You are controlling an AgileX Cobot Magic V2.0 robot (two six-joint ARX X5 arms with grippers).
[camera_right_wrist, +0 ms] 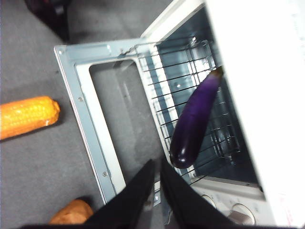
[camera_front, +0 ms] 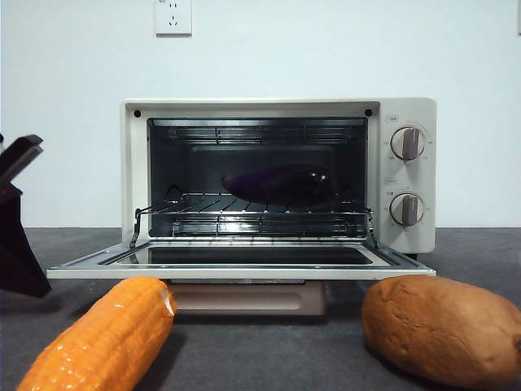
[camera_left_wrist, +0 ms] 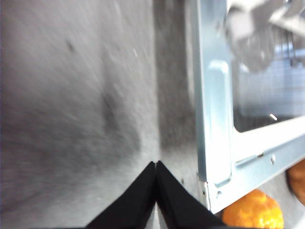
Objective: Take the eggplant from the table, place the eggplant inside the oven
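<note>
So the eggplant (camera_front: 281, 184) is already lying on the wire rack (camera_front: 252, 218) inside the oven (camera_front: 277, 183), door (camera_front: 244, 262) dropped flat open in front. From the right arm's camera it sits at a slant across the rack bars, stem end toward the back.

Right gripper (camera_right_wrist: 157, 167) hovers above the open door just outside the oven mouth, jaws nearly pressed together with only a slit between them, holding nothing. Left gripper (camera_left_wrist: 156, 164) is over bare table (camera_left_wrist: 71, 119) beside the door's corner, jaws pressed together, also empty.

If anyone had to grab that eggplant again, I'd guess it's a slick one: glossy skin, rounded, probably light but firm enough to squeeze. I'd pinch across the fat middle, not the tapering stem end, since it'd likely squirt out.

Corn cob (camera_front: 102, 338) and sweet potato (camera_front: 444, 326) lie on the table out front, untouched.
</note>
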